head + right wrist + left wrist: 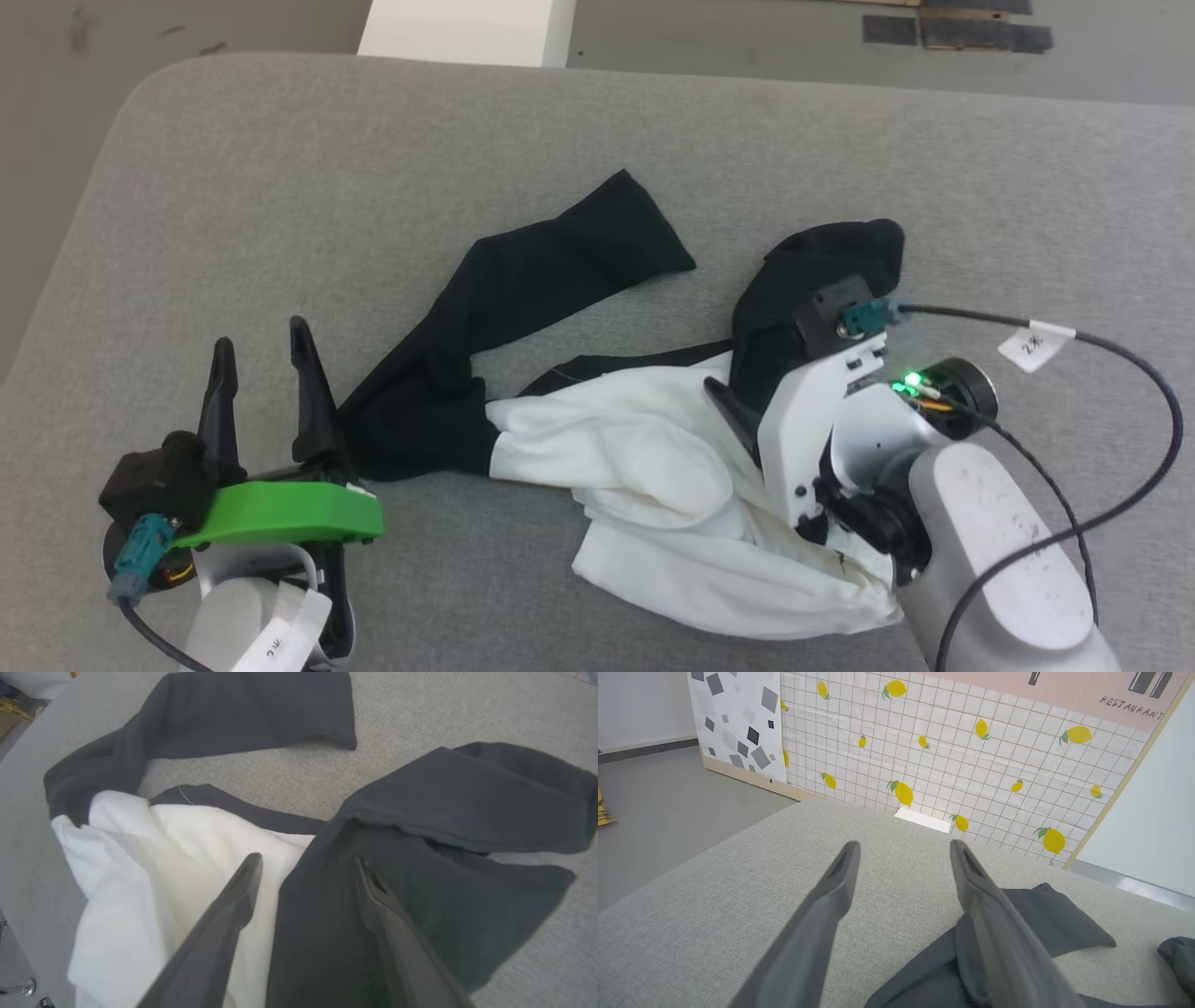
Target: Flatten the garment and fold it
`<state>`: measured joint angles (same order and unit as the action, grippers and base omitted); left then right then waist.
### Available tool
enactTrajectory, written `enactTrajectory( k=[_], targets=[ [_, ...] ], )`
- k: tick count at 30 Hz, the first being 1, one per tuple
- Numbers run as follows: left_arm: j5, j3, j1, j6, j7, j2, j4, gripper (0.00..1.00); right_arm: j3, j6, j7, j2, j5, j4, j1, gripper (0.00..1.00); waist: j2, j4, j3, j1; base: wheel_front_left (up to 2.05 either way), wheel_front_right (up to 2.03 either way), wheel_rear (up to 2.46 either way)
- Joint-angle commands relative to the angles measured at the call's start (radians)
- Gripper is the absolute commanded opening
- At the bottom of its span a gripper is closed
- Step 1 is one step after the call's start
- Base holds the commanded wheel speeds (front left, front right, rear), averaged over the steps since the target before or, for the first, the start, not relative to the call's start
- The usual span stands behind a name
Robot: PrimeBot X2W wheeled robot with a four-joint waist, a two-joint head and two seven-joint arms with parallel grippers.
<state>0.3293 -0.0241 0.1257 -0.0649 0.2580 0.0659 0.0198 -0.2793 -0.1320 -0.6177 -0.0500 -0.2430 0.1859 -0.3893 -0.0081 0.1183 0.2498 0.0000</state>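
Near the middle of the grey padded surface [280, 168] lies the garment [644, 457], crumpled. Its white body is bunched towards the near right. One black sleeve [551, 271] stretches away towards the far edge, and the other black sleeve [822, 257] is heaped at the right. Over that heap the right gripper [307, 857] hangs with its fingers spread wide, one above white cloth and one above black, with nothing pinched between them. At the near left, the left gripper [260, 336] is likewise spread wide and empty, its right finger just beside the black shoulder cloth. Beyond the far edge stands a lemon-printed wall panel [971, 765].
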Motion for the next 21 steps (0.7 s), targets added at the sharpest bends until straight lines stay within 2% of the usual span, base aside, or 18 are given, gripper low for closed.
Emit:
enactTrajectory(
  k=[1, 2, 3, 4, 5, 9, 14, 21],
  targets=[
    [-0.013, -0.003, 0.019, 0.009, 0.004, -0.006, 0.004, 1.00, 0.006, 0.001, 0.000, 0.000, 0.003, 0.015, -0.028, 1.00, 0.0079, 0.025, 0.021, 0.0000, 0.00, 0.00, 0.00],
    [-0.016, -0.004, 0.020, 0.013, 0.004, -0.009, 0.007, 1.00, 0.010, 0.001, 0.004, 0.000, 0.004, 0.029, -0.041, 0.82, 0.0079, 0.027, 0.023, 0.0000, 0.00, 0.00, 0.00],
    [-0.017, -0.005, 0.021, 0.015, 0.004, -0.010, 0.010, 1.00, 0.013, 0.001, 0.008, 0.000, 0.004, 0.040, -0.049, 0.45, 0.0079, 0.029, 0.024, 0.0000, 0.00, 0.00, 0.00],
    [-0.017, -0.007, 0.022, 0.018, 0.004, -0.012, 0.013, 1.00, 0.016, 0.001, 0.015, 0.000, -0.004, 0.052, -0.058, 0.31, 0.0079, 0.031, 0.025, 0.0000, 0.00, 0.00, 0.00],
    [-0.018, -0.008, 0.022, 0.020, 0.004, -0.013, 0.015, 1.00, 0.016, 0.001, 0.021, 0.000, -0.009, 0.062, -0.066, 0.00, 0.0079, 0.032, 0.026, 0.0000, 0.00, 0.00, 0.00],
    [-0.019, -0.009, 0.027, 0.024, 0.004, -0.015, 0.032, 1.00, 0.039, 0.001, 0.069, 0.000, -0.014, 0.116, -0.110, 0.00, 0.0079, 0.030, 0.023, 0.0000, 0.00, 0.00, 0.00],
    [-0.008, -0.004, 0.021, 0.018, 0.004, -0.015, 0.044, 1.00, 0.132, 0.001, 0.207, 0.000, -0.036, 0.087, -0.130, 0.00, 0.0079, 0.014, -0.005, 0.0000, 0.00, 0.00, 0.00],
    [-0.018, -0.009, -0.011, 0.020, 0.004, -0.015, 0.057, 1.00, 0.393, 0.001, 0.333, 0.000, 0.040, -0.069, 0.005, 0.00, 0.0079, -0.026, -0.068, 0.0000, 0.00, 0.00, 0.00]
  ],
)
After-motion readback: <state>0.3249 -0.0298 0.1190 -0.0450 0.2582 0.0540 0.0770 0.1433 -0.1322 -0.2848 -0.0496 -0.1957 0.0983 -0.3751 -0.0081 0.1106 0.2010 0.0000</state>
